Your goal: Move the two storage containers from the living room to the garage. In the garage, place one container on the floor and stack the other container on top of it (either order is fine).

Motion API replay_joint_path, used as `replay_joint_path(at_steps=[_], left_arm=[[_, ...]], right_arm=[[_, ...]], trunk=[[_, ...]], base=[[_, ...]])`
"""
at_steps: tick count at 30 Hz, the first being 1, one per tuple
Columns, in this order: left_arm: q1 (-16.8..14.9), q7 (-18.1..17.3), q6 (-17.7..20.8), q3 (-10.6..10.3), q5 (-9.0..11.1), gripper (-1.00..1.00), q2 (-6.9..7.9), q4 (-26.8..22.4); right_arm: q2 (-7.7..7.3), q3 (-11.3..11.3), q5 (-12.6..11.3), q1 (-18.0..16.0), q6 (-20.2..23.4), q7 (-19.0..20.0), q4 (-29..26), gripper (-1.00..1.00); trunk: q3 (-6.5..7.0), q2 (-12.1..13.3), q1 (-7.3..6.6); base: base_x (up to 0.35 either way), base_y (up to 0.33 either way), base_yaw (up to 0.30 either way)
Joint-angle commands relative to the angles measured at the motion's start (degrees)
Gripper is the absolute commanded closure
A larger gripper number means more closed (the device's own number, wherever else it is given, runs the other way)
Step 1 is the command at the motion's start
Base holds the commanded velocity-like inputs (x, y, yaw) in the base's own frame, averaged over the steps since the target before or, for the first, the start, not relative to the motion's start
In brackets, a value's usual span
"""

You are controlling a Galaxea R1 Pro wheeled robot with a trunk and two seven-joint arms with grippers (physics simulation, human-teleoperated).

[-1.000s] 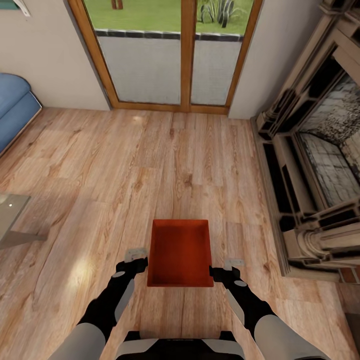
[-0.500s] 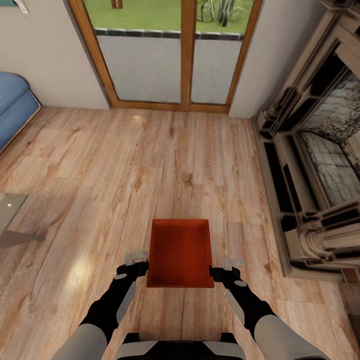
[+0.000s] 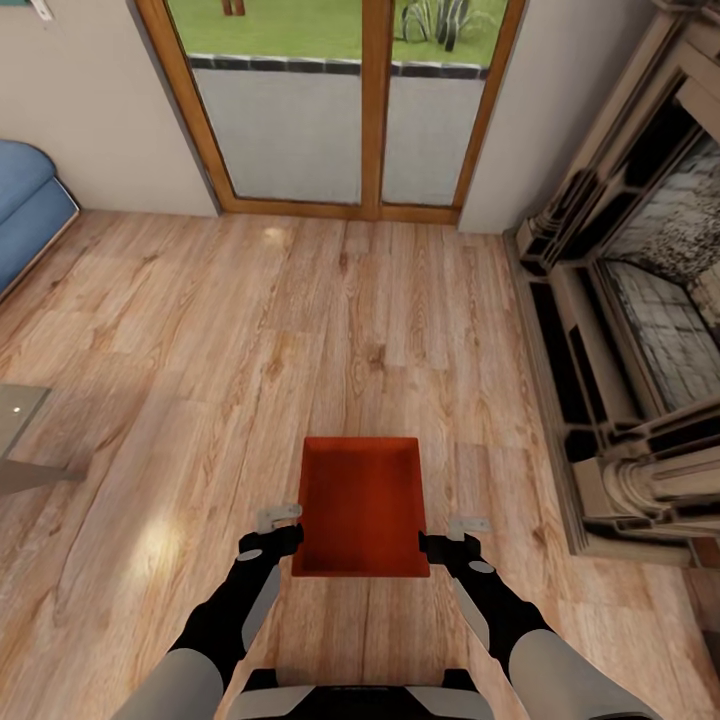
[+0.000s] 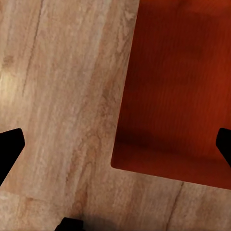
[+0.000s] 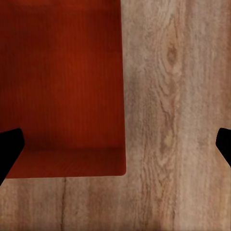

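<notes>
One orange-red storage container sits open-top on the light wood living room floor, right in front of me. My left gripper is at its left wall and my right gripper at its right wall. In the left wrist view the container has its side edge between the wide-spread fingers of the left gripper. The right wrist view shows the same for the container and the right gripper. Both grippers are open. I cannot tell whether any finger touches the walls.
An ornate stone fireplace runs along the right. Wood-framed glass doors stand straight ahead, a blue sofa at the far left, and a glass table corner at the left edge. Open plank floor lies between.
The whole view has shifted slightly, so the camera moved. My left gripper has come a little nearer to me along the container's left wall. The container and right gripper keep their place.
</notes>
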Motion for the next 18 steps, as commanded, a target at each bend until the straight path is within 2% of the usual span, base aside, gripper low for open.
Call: replay_joint_path(at_steps=[1, 6, 8, 9, 10, 11, 12, 14, 18], left_arm=[[-0.01, 0.47, 0.23, -0.26, 0.58, -1.00, 0.04, -0.10], [-0.01, 0.53, 0.21, -0.58, 0.50, -1.00, 0.03, -0.07], [-0.01, 0.55, 0.21, -1.61, 0.49, -1.00, 0.03, -0.07], [-0.01, 0.60, 0.21, -3.34, 0.50, -1.00, 0.04, -0.04], [-0.01, 0.61, 0.21, -3.99, 0.51, -1.00, 0.04, -0.04], [-0.01, 0.63, 0.21, -5.83, 0.56, -1.00, 0.04, 0.02], [-0.01, 0.63, 0.21, -6.70, 0.58, -1.00, 0.04, 0.04], [-0.01, 0.64, 0.21, -7.62, 0.63, -1.00, 0.08, 0.06], [-0.01, 0.65, 0.21, -8.15, 0.65, -1.00, 0.12, 0.10]], right_arm=[[-0.05, 0.37, -0.42, -0.01, 0.03, -0.37, -0.02, -1.00], [-0.17, 0.46, -0.38, -0.01, 0.00, -0.13, 0.01, -1.00], [-0.18, 0.48, -0.36, -0.01, 0.00, -0.05, 0.01, -1.00], [-0.17, 0.51, -0.34, -0.01, 0.00, -0.02, 0.01, -1.00], [-0.17, 0.52, -0.34, -0.01, 0.00, 0.00, 0.01, -1.00], [-0.15, 0.54, -0.18, -0.01, 0.00, 0.02, 0.01, -1.00], [-0.13, 0.52, 0.15, -0.01, 0.00, -0.01, 0.01, -1.00], [-0.08, 0.51, 1.08, -0.01, 0.00, -0.08, 0.01, -1.00], [0.02, 0.48, 2.14, -0.01, 0.00, -0.23, 0.01, -1.00]], trunk=[[-0.21, -0.44, 0.23], [-1.11, -2.44, 1.33], [-1.47, -3.25, 1.76], [-1.65, -3.65, 1.98], [-1.83, -4.05, 2.20], [-2.01, -4.45, 2.42], [-2.19, -4.85, 2.64], [-2.55, -5.65, 3.08], [-3.27, -7.26, 3.96]], base=[[0.000, 0.000, 0.000], [0.000, 0.000, 0.000], [0.000, 0.000, 0.000], [0.000, 0.000, 0.000], [0.000, 0.000, 0.000], [0.000, 0.000, 0.000], [0.000, 0.000, 0.000], [0.000, 0.000, 0.000], [0.000, 0.000, 0.000]])
